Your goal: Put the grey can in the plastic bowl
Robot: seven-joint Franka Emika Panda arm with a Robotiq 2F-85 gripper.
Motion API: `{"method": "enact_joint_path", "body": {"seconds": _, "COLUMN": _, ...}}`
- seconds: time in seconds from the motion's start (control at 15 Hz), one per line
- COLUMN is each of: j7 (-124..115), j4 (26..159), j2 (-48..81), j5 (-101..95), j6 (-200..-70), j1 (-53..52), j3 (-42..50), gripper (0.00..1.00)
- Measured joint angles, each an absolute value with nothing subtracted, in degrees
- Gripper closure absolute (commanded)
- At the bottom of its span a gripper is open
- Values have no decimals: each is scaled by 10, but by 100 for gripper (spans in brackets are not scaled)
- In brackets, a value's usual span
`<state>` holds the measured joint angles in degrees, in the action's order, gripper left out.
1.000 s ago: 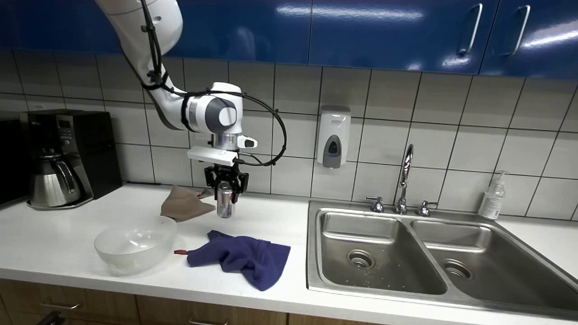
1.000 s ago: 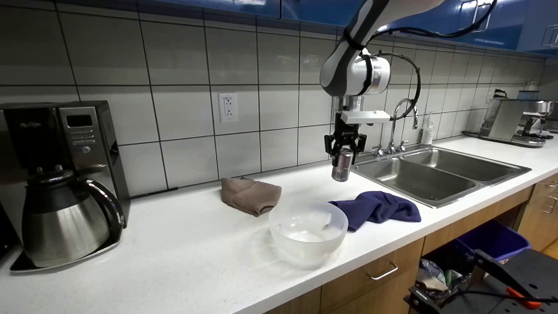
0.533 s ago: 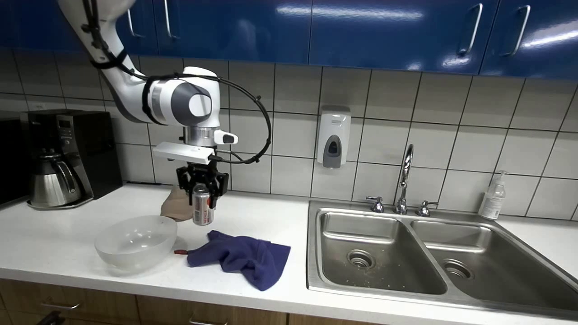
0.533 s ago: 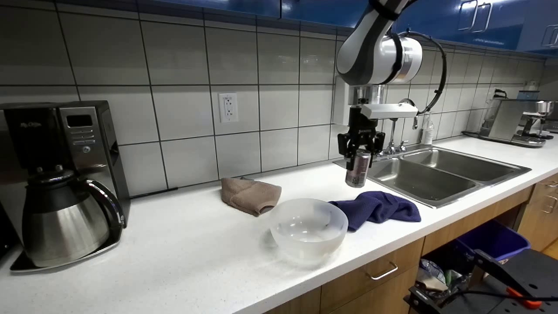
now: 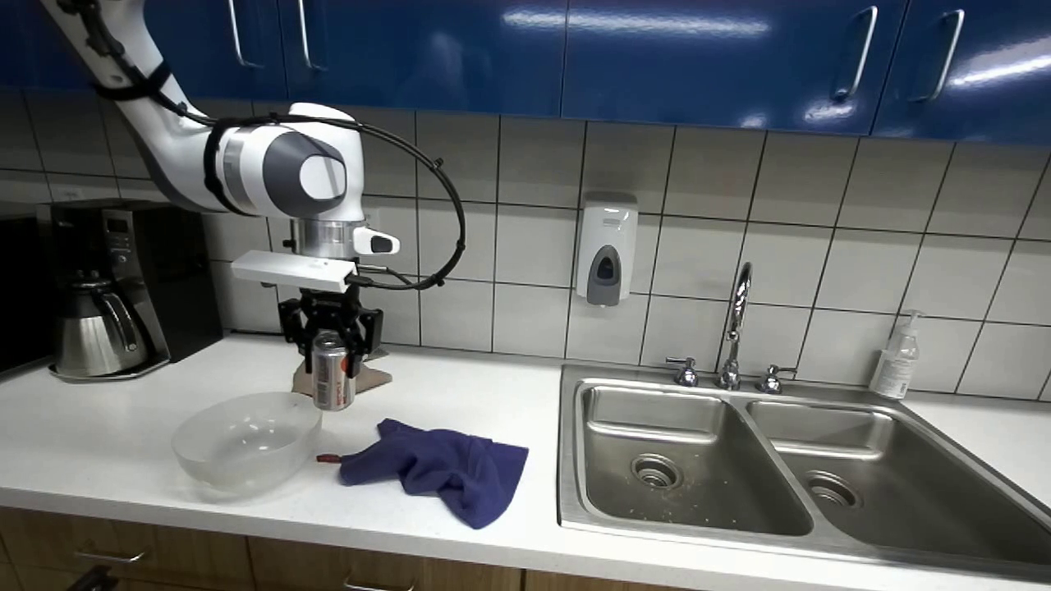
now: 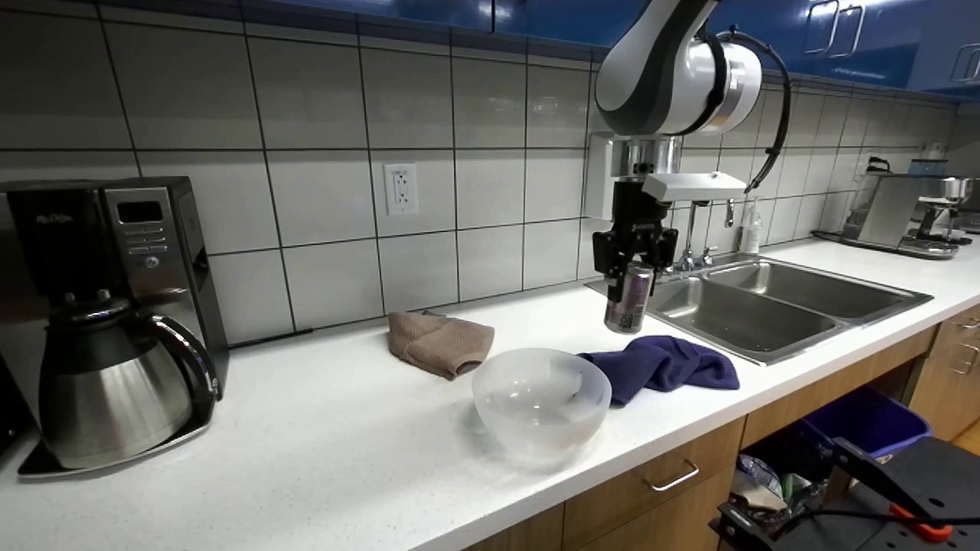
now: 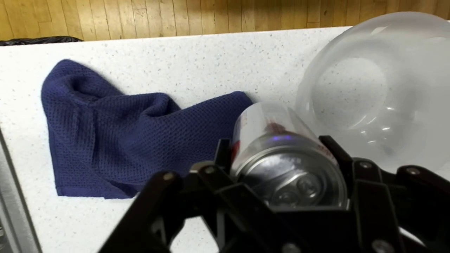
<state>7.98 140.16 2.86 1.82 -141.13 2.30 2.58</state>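
Note:
The grey can [image 5: 332,387] is a silvery drink can with red marks. My gripper [image 5: 333,361] is shut on its upper part and holds it above the counter, slightly tilted in an exterior view [image 6: 629,303]. The plastic bowl [image 5: 234,469] is wide, clear and whitish, and stands near the counter's front edge. It also shows in an exterior view [image 6: 536,432]. The can is beside the bowl, not over it. In the wrist view the can [image 7: 291,168] sits between both fingers [image 7: 279,149], its top facing the camera; the bowl [image 7: 351,95] is to its right, partly cut off.
A blue cloth [image 5: 443,468] lies beside the bowl, a brown cloth [image 6: 440,344] behind it. A small red thing [image 5: 328,458] lies by the blue cloth. A double sink [image 5: 570,468] and a coffee maker with a steel carafe [image 6: 115,390] stand on the counter.
The gripper has carried the can towards the bowl and the counter's front, a little higher. It was held throughout. The bowl and cloths have not moved.

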Motion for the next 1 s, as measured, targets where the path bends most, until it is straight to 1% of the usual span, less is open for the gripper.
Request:
{"method": "enact_joint_path", "body": {"seconds": 0.53, "j7": 80, "j4": 1382, "j2": 45, "j5": 18, "j6": -1411, "j1": -17, "j3": -9, "gripper": 61}}
{"method": "enact_joint_path", "body": {"seconds": 1.0, "j7": 80, "j4": 1364, "j2": 116, "j5": -7, "j6": -1440, "j1": -47, "j3": -34, "gripper": 61}}
